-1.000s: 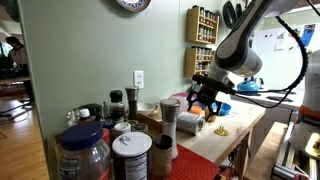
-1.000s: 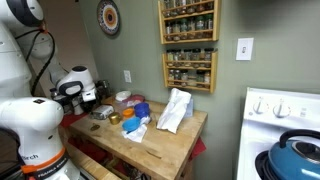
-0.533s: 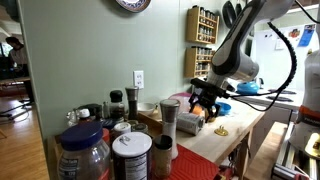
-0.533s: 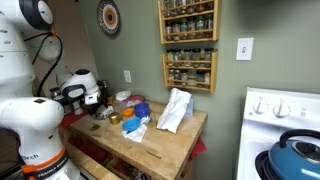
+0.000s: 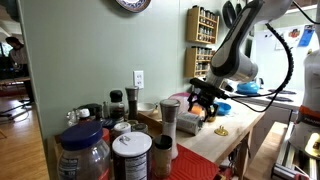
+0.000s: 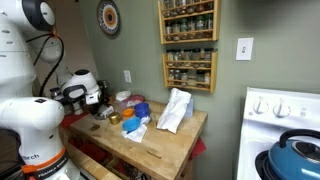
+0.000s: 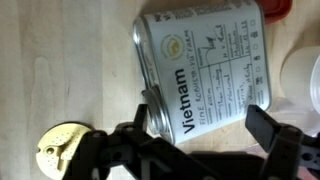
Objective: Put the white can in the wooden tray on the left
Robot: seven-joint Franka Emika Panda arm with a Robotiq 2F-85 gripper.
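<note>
Both jaws of your gripper point(image 7: 203, 115) stand wide apart, empty, over the wooden counter point(image 7: 70, 70) and a printed tin point(image 7: 205, 60). The white can point(image 7: 308, 78) is probably that pale shape at the wrist view's right edge. Reach step: shift across, descend, then close.

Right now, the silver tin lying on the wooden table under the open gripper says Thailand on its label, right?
Not quite. The wrist view shows that the label on the tin says Vietnam, not Thailand. The rest is right: the silver tin lies on the wooden table, and the gripper above it is open, with its fingers spread wide.
</note>
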